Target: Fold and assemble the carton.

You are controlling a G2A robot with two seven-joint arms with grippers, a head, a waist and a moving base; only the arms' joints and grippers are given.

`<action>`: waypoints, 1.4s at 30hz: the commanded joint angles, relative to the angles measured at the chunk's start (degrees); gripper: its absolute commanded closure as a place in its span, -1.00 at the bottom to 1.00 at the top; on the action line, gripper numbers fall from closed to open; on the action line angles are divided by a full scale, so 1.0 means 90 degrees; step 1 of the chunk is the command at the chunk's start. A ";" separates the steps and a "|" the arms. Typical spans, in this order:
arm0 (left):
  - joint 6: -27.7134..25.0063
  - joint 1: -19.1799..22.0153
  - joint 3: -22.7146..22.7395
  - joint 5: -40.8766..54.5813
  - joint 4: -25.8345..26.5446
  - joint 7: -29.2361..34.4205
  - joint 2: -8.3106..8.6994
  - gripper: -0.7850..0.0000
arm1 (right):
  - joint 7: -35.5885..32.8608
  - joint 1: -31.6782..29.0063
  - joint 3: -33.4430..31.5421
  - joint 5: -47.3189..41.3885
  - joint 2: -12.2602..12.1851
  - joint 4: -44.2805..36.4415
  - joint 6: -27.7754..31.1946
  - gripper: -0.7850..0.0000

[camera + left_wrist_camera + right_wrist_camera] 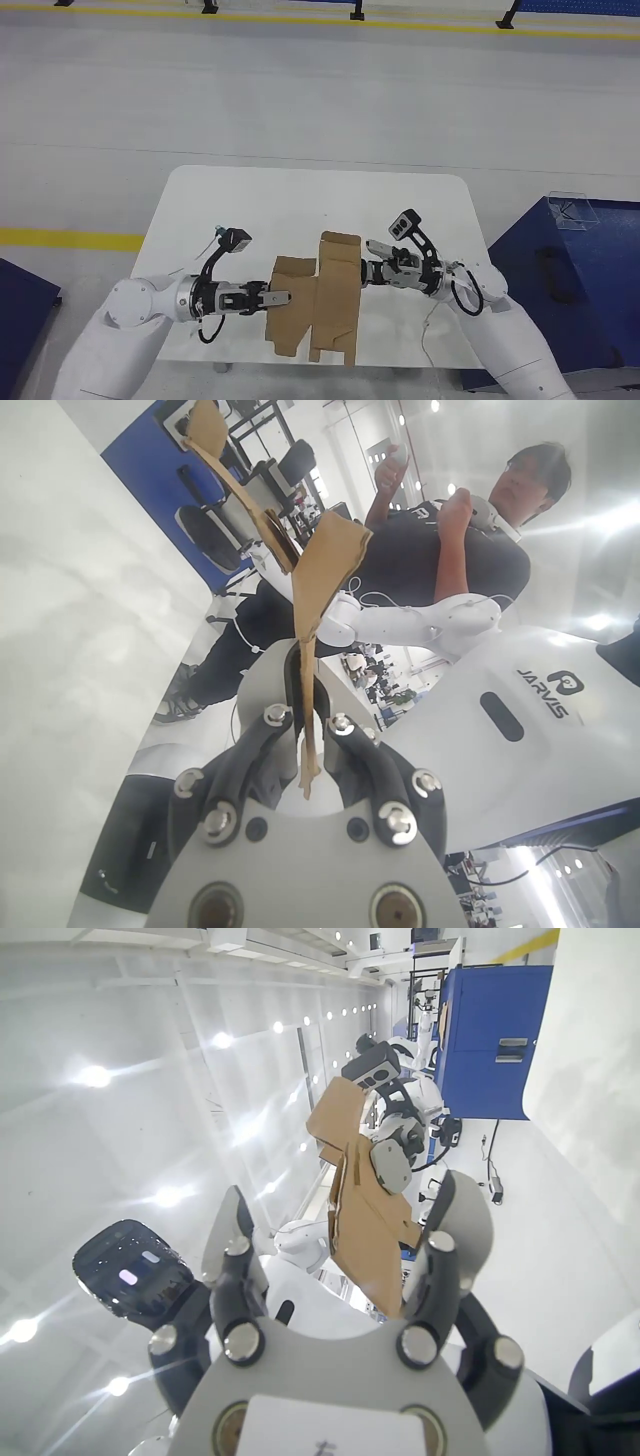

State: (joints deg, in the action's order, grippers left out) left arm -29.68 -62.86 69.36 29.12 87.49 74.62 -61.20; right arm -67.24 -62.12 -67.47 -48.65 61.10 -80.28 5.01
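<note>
A flattened brown carton [320, 295] with loose flaps hangs over the near part of the white table [250, 200], between my two arms. My left gripper [280, 297] is shut on its left edge. In the left wrist view the cardboard [320, 590] runs edge-on down between the closed fingers [272, 745]. My right gripper [372, 272] is at the carton's right edge. In the right wrist view this gripper [345, 1188] stands open, fingers wide apart. The carton [365, 1228] lies between them, close to one finger [457, 1218]. Farther off, the left gripper's finger [392, 1168] presses on the carton.
A dark blue bin [570, 260] stands just right of the table, and another blue object [20, 300] sits at the lower left. The far half of the table is bare white surface. A cable [430, 325] hangs off the table's front edge by the right arm.
</note>
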 commanded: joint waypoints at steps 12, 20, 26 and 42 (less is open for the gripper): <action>0.0310 -0.0026 0.0073 -0.0091 -0.0404 -0.0020 0.0104 -1.00 | 0.0157 -0.0063 -0.0064 0.0392 0.0020 -0.0221 0.0300 1.00; 0.0602 -0.0011 0.0228 -0.0088 -0.0566 -0.0337 0.0126 -1.00 | 0.0508 -0.0181 -0.0103 0.0585 0.0020 -0.0412 0.0396 1.00; -0.1454 -0.0588 0.0753 -0.1075 0.0954 -0.1454 0.0203 -1.00 | 0.0636 -0.0310 -0.0312 0.0438 0.0009 -0.0496 0.0432 1.00; -0.2700 -0.1136 -0.0115 -0.3845 0.2356 -0.2702 0.0423 -1.00 | 0.0804 -0.0293 -0.0351 0.0479 0.0054 -0.0558 0.0389 1.00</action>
State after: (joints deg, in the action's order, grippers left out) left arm -54.09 -73.17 69.09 -5.34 108.01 50.20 -57.56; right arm -60.06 -64.76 -70.69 -44.28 61.54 -85.33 8.58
